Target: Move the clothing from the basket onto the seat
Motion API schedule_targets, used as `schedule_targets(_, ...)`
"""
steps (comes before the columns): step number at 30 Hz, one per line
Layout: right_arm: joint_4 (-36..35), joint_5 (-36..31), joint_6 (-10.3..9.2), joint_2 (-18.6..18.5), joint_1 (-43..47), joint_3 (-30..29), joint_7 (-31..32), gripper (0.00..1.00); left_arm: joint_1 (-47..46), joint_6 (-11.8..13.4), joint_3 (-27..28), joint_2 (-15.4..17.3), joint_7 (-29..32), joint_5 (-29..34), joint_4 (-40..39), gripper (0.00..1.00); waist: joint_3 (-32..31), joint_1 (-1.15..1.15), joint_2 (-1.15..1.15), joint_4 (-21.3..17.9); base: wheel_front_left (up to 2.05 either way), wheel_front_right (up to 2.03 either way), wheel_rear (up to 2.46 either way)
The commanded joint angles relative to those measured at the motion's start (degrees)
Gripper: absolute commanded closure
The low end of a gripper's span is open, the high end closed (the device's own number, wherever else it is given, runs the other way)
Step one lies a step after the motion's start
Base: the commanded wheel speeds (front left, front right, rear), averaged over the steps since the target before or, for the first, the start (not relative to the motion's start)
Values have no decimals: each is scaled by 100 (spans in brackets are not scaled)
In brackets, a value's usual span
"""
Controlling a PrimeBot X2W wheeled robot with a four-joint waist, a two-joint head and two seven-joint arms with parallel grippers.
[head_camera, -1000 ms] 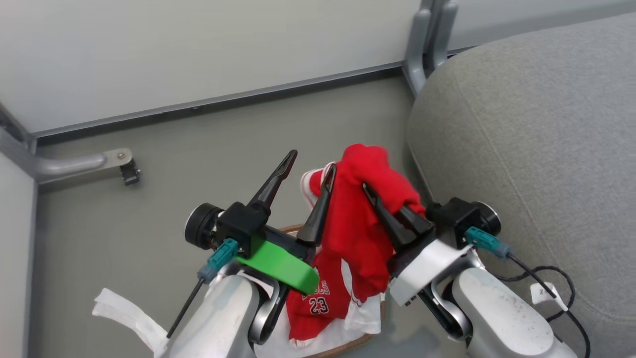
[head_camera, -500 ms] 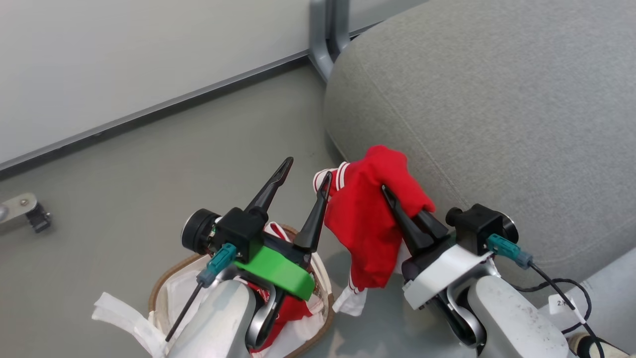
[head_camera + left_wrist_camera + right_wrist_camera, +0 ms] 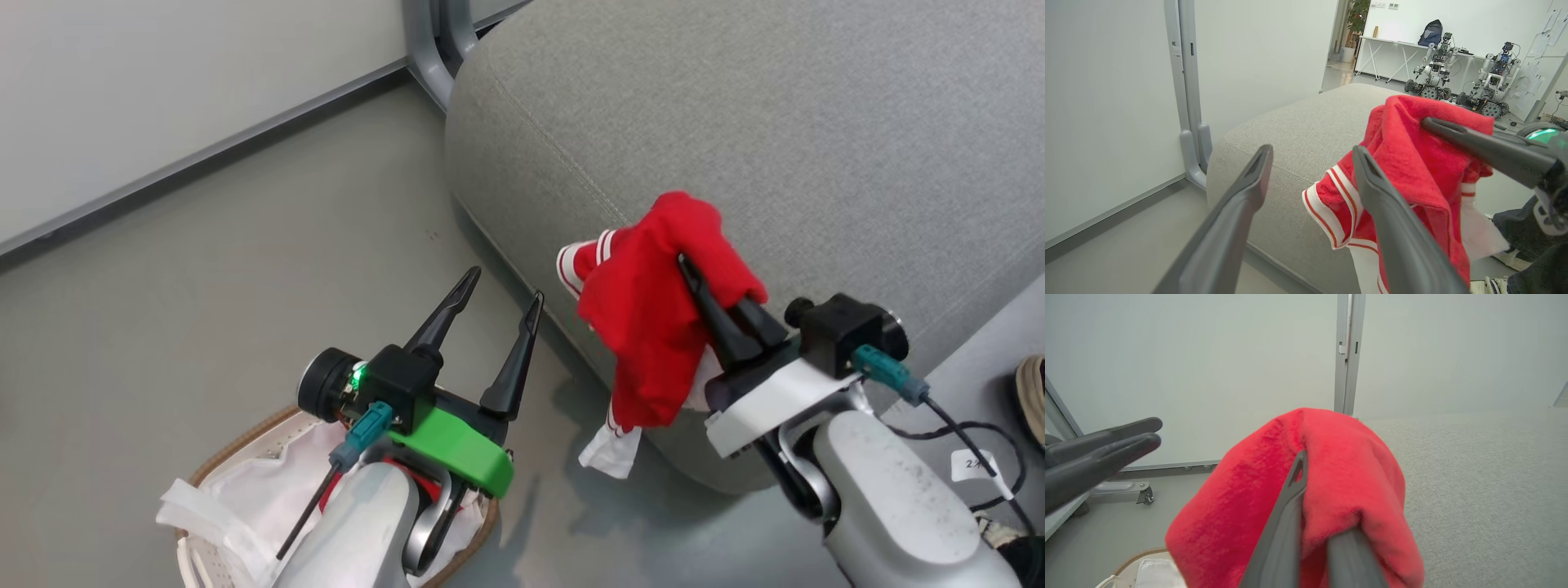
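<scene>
Red clothing (image 3: 645,343) in right fingers (image 3: 709,314), white basket (image 3: 233,447), distant robots (image 3: 1492,87)

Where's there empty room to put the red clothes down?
The sofa top beyond the red clothes is all bare. The floor between sofa and wall is bare too. The basket is crowded, with white cloth and an arm over it.

The basket (image 3: 233,433) lies mostly under the left forearm (image 3: 359,523) and runs off the bottom edge, so its contents can only partly be made out. The right gripper (image 3: 694,273) has its tips buried in the clothing (image 3: 645,343), one finger covered by the folds. The seat (image 3: 735,122) is cut off at the top and right. A shoe (image 3: 1030,392) is halved by the right edge, and the print on the cable tag (image 3: 971,465) is too small to read.
</scene>
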Motion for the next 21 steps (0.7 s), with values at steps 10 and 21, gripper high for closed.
schedule_targets(10,392,-356,-6,-972,-1542,-405,-12,100,-386,-25,-78,147,-3,232,226,0,949,0,0,207,0,0,0)
schedule_targets(21,1595,-717,-7,-1642,-2964,-732,-12,100,-818,-26,-144,447,-3,272,275,0,1888,0,0,675,0,0,0)
